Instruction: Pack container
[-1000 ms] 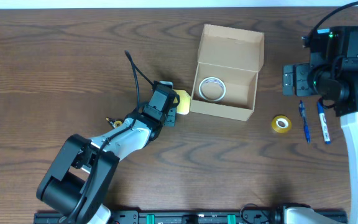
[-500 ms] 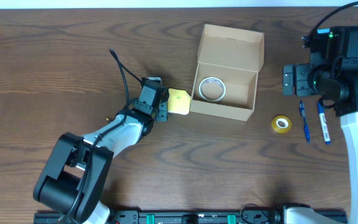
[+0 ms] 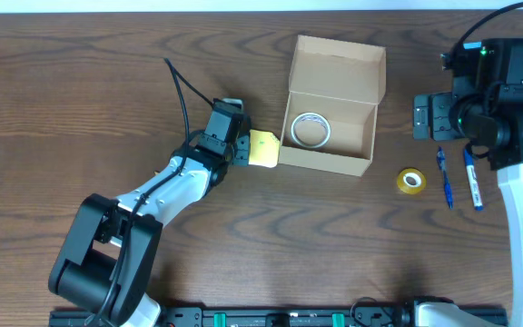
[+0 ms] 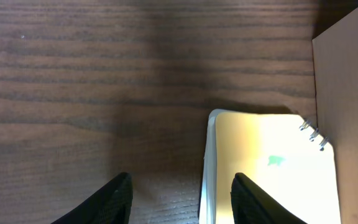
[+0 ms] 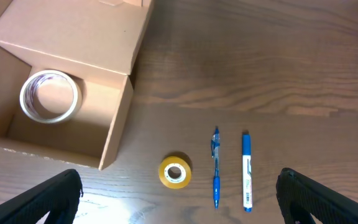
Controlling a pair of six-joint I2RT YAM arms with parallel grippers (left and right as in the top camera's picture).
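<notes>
Notepad (image 4: 272, 174) spiral beside container (image 4: 347, 93) — left wrist only.

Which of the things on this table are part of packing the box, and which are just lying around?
In the job:
- cardboard box, lid open
- clear tape roll, already inside it
- yellow spiral notepad, just outside it, at the left fingers

Lying about for now, right of the box, possibly for packing later:
- yellow tape roll
- blue pen
- blue marker

The container (image 3: 345, 136) — a small, plain tan cardboard box — stands upright, its hinged flap lid laid open.
</notes>
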